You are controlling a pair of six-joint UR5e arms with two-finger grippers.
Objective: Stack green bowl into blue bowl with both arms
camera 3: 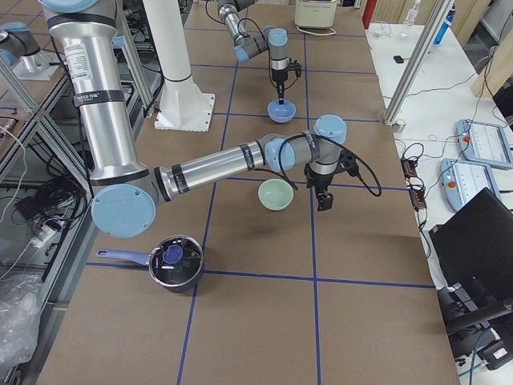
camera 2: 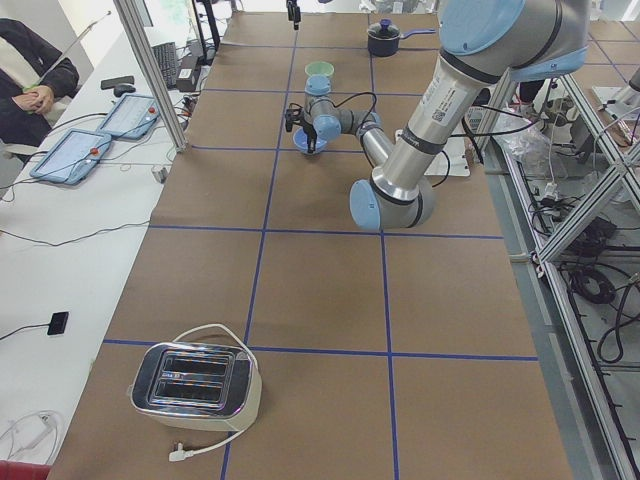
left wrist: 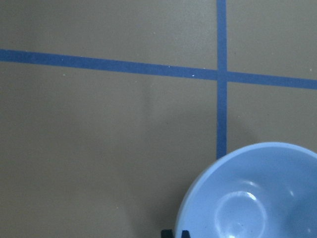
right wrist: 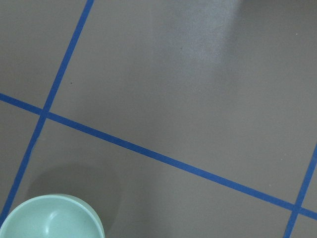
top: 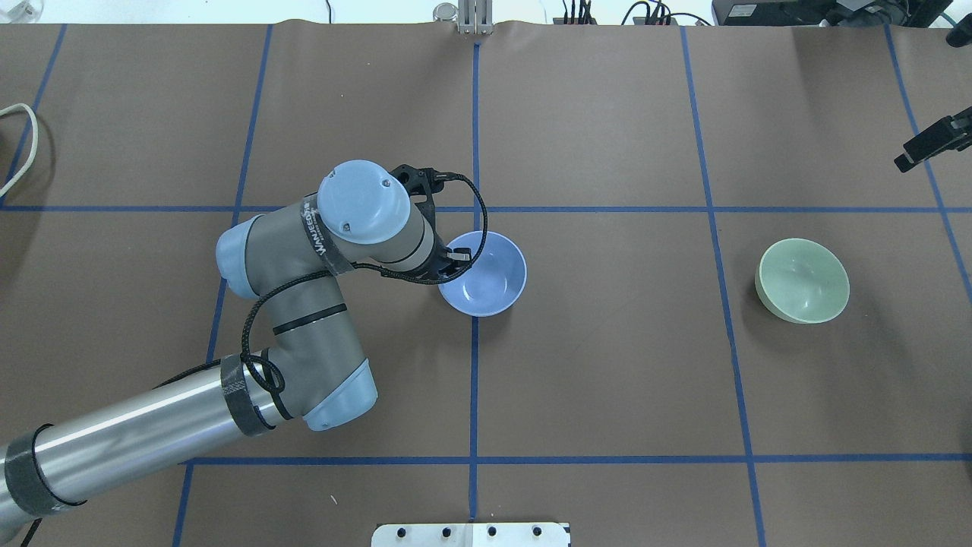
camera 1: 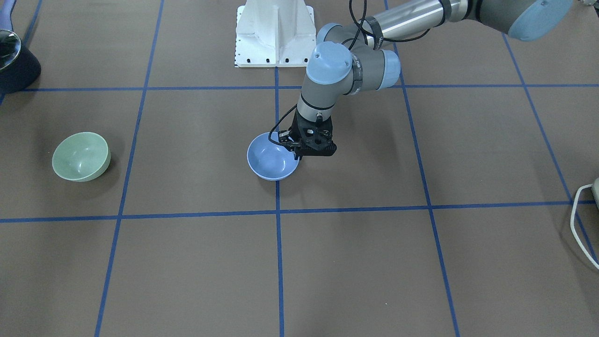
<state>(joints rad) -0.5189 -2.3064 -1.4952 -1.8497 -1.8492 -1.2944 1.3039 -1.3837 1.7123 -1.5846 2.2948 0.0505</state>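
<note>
The blue bowl (camera 1: 270,162) sits upright at the table's middle, on the blue centre line; it also shows from overhead (top: 490,277) and in the left wrist view (left wrist: 257,198). My left gripper (camera 1: 298,153) points down at its rim, one finger inside and one outside, shut on the rim. The green bowl (camera 1: 80,157) stands alone to the robot's right (top: 803,279). My right gripper (camera 3: 325,196) hangs high beside the green bowl (camera 3: 273,195), apart from it. It is open. The right wrist view shows only the green bowl's edge (right wrist: 49,218).
A dark lidded pot (camera 3: 176,263) stands at the table's right end. A toaster (camera 2: 195,385) with a white cord stands at the left end. The white pedestal (camera 1: 275,32) is behind the blue bowl. Blue tape lines grid the brown table.
</note>
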